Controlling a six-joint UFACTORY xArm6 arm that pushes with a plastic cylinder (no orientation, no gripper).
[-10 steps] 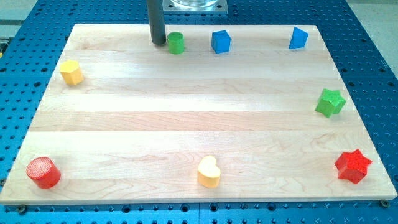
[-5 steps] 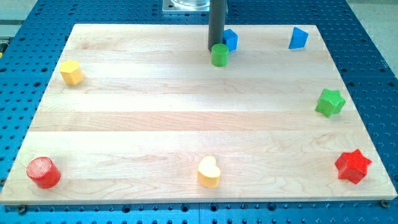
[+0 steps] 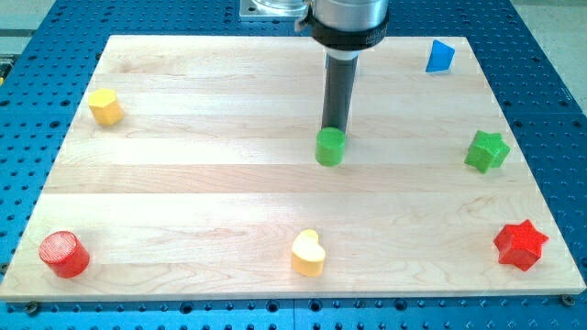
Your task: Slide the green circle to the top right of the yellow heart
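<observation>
The green circle sits near the board's middle, a little right of centre. My tip stands right at its top edge, touching or almost touching it. The yellow heart lies near the view's bottom edge, below and slightly left of the green circle. The rod and its mount hide the blue cube that stood at the view's top.
A yellow block is at the left. A red cylinder is at the bottom left. A blue block is at the top right. A green star and a red star are along the right edge.
My tip has pushed the green circle from the top left-centre of the board to the right and then down towards the middle. The blue cube was nudged to the right; the other blocks have not moved.
</observation>
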